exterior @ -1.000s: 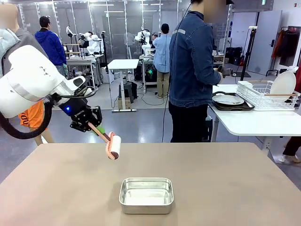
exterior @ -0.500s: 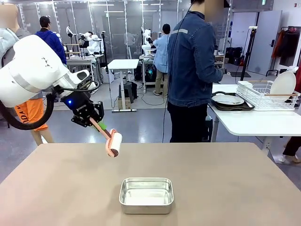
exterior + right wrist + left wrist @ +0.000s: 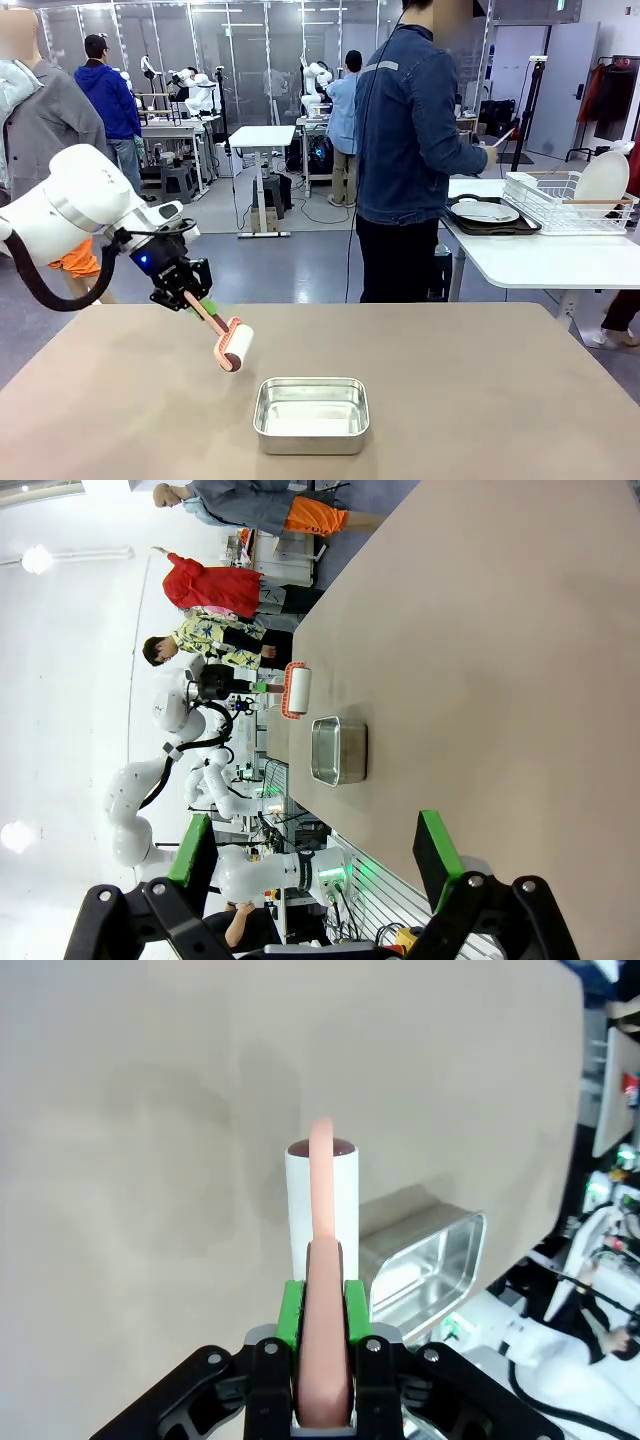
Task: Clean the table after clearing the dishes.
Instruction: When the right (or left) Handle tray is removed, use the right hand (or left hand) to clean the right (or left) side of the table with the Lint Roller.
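**Left end effector with lint roller over cleared tabletop**

Item 1. Left end effector: black, green pads, jaws narrow and clamped on the pink handle of a lint roller. In the left wrist view the pads press the handle from both sides. The handle slopes down and away from the arm, ending in the white roll, which sits low over the tabletop. Whether the roll touches the surface cannot be told.

Item 2. Right end effector: jaws wide apart, nothing between the green pads, well apart from the roller.

Item 3. Steel pan: shiny, rectangular, on the near middle of the tan tabletop, just beside the roll on the robot's right and nearer the camera. No contents can be made out.

Item 4. Dishes: off the tan tabletop, on a white side table at the far right. A white plate lies on a dark tray. Beside the tray, a white wire rack holds another plate upright.

Item 5. Person in a denim jacket, standing beyond the far edge, turned toward the side table.
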You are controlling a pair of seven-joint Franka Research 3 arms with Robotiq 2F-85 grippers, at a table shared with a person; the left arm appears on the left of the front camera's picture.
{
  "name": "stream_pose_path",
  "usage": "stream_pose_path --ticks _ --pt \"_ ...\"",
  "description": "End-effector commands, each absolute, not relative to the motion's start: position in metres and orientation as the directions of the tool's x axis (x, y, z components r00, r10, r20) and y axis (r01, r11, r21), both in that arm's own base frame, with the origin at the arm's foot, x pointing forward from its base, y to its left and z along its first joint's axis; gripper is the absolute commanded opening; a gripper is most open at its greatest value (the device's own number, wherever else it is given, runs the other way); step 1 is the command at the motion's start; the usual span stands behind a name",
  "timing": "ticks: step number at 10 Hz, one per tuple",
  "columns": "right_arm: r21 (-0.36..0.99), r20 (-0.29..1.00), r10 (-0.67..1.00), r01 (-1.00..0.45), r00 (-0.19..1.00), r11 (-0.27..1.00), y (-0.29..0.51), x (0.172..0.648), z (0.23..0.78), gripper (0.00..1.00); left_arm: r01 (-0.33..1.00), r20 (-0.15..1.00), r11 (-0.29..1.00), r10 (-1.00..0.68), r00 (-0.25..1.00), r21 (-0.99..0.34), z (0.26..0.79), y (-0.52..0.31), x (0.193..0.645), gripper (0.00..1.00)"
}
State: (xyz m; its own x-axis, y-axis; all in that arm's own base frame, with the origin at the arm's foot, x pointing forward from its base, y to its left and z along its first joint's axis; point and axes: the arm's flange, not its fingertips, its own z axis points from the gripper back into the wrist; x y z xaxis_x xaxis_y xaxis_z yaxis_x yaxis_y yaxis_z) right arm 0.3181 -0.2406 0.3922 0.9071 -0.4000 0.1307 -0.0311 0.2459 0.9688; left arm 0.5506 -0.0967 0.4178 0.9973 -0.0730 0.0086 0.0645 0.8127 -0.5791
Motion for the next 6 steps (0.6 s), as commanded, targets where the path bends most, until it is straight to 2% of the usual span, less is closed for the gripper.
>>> stream_pose_path --ticks 1,4,6 --pt "0.967 0.137 -0.395 -0.036 0.908 0.254 -0.24 0.317 0.395 1.0 0.085 0.127 0.742 0.0 0.992 -0.665 0.398 -0.083 0.543 0.2" --pt "0.967 0.137 -0.395 -0.036 0.908 0.254 -0.24 0.317 0.395 1.0 0.07 0.121 0.687 0.027 0.992 -0.724 0.37 -0.064 0.535 0.2" --pt "0.967 0.137 -0.395 -0.036 0.908 0.254 -0.24 0.317 0.395 1.0 0.05 0.092 0.669 0.028 0.995 -0.742 0.356 -0.05 0.548 0.2"
